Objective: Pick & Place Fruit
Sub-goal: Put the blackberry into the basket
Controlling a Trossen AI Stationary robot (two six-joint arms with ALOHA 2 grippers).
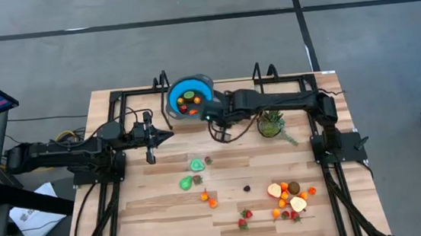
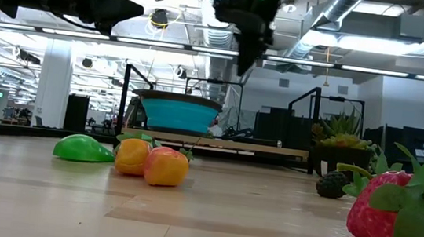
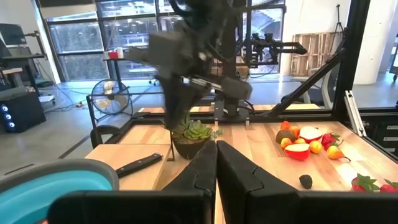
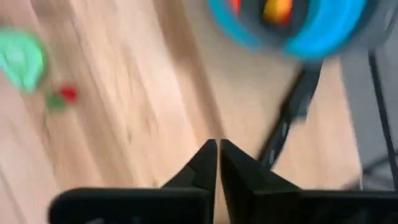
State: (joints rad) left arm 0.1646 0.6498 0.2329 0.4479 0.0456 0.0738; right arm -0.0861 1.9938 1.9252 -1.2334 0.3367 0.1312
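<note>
Toy fruits lie on the wooden table: a green piece (image 1: 197, 165), another green one (image 1: 186, 183), small orange pieces (image 1: 208, 200), a strawberry (image 1: 244, 218) and a cluster (image 1: 290, 199) at the near right. A few more lie in the blue bowl (image 1: 191, 97) at the far edge. My right gripper (image 4: 217, 155) hovers shut and holds nothing, pointing steeply down above the table just near of the bowl (image 4: 292, 25). My left gripper (image 3: 216, 163) is shut and holds nothing; it stays level above the table's left part (image 1: 168, 135).
A spiky green plant (image 1: 272, 125) in a pot stands under the right arm. A black-handled knife (image 4: 289, 121) lies on the table beside my right gripper. Black frame rails (image 1: 117, 103) run along the table's sides. Bare wood (image 1: 165, 213) lies at the near left.
</note>
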